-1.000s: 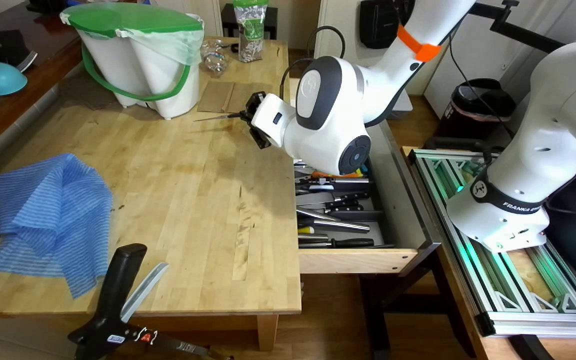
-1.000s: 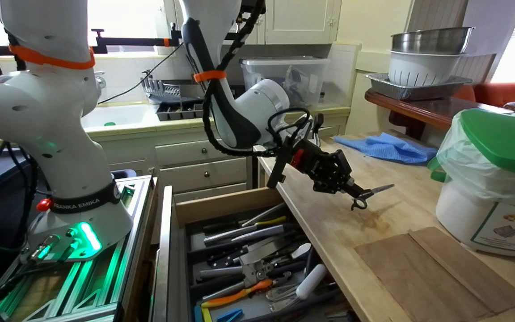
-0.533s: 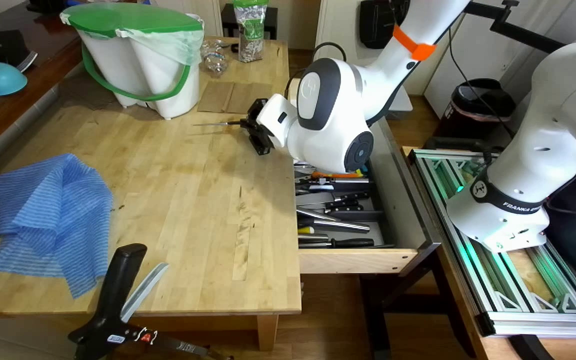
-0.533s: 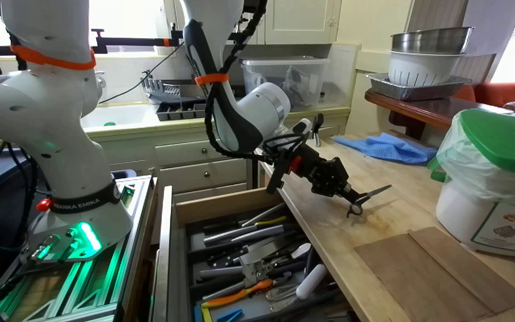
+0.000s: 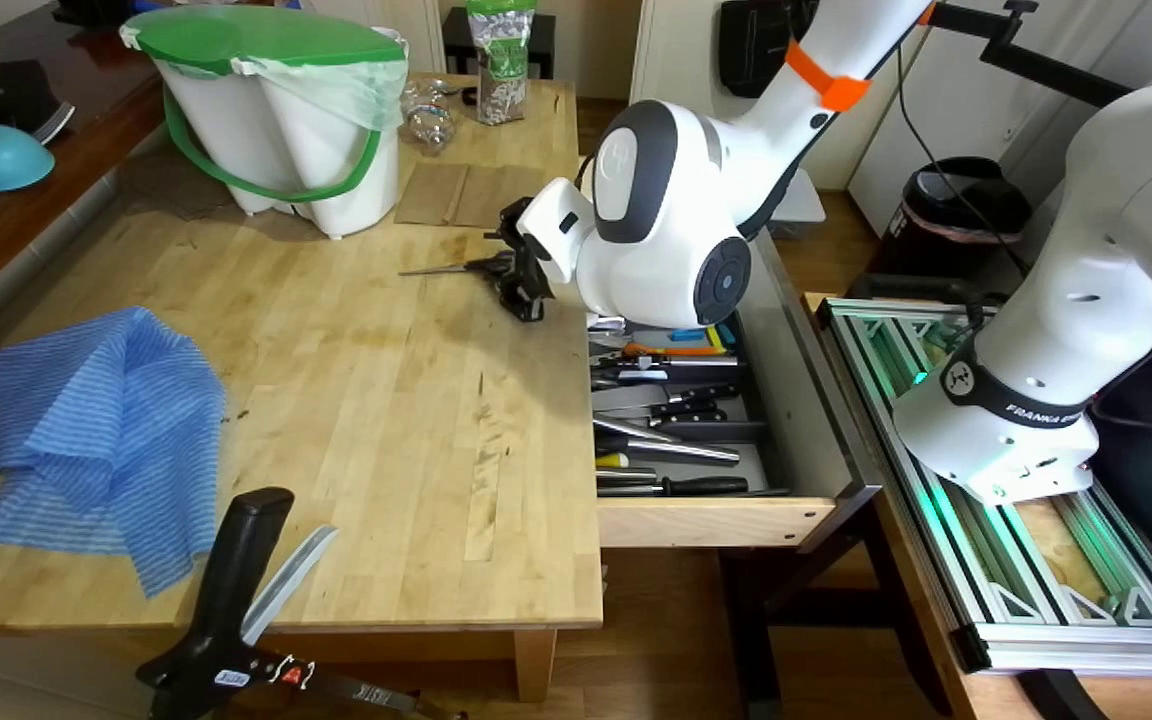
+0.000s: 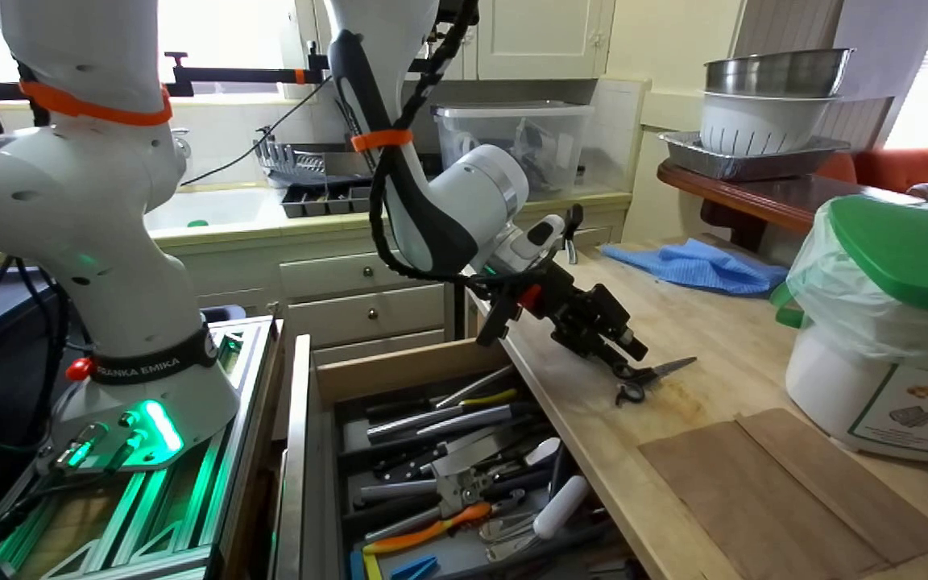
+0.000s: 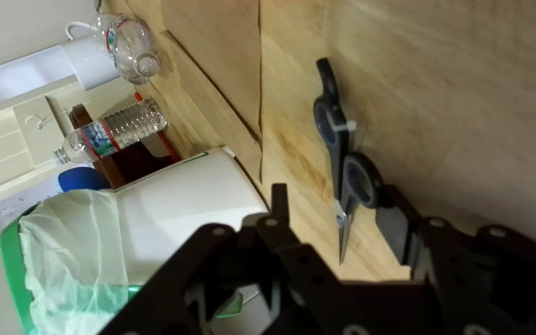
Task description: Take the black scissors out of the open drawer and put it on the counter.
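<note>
While the black two-fingered gripper (image 7: 333, 197) hangs with its fingers spread, the small scissors with black loops and thin metal blades (image 7: 338, 172) seem to lie on the pale butcher-block wooden counter (image 6: 722, 338).

I'd judge them light, stiff and hard to hurt, with smooth blades likely to slip; the better hold should be the loops' shanks, just behind the pivot. One loop lines up with a finger in the wrist view; whether they touch I cannot tell. In an exterior view, the long light-wood drawer (image 6: 399, 372) of hard, dark-handled utensils (image 6: 472, 453) stands left of the counter, a creased brown paper sheet (image 6: 778, 499) lies near, a rumpled blue striped cloth (image 6: 698, 267) far, and a white plastic bucket with a green lid (image 6: 834, 387) to the right.
</note>
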Controlling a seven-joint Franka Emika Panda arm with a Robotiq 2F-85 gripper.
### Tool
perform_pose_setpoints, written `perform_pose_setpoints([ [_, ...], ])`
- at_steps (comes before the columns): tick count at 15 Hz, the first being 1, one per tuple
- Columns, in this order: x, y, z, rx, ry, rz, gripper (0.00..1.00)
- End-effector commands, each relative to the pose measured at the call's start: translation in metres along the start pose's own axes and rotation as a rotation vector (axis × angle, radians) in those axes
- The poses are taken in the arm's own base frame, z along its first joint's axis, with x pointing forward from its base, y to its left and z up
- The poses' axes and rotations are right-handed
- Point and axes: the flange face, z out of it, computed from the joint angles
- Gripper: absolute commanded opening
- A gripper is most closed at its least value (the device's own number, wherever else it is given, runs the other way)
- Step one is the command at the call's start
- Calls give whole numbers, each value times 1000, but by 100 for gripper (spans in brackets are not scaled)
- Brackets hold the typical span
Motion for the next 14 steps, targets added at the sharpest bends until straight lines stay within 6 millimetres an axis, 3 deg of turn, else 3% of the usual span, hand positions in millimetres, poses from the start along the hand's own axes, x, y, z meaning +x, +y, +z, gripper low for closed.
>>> perform_pose_setpoints([
  [1,7,13,-14,60,37,79,84],
  [3,13,39,-31,57,24,194,100],
  [8,-8,121,-84,210,-29,436,100],
  [14,-61,202,-151,426,66,734,100],
])
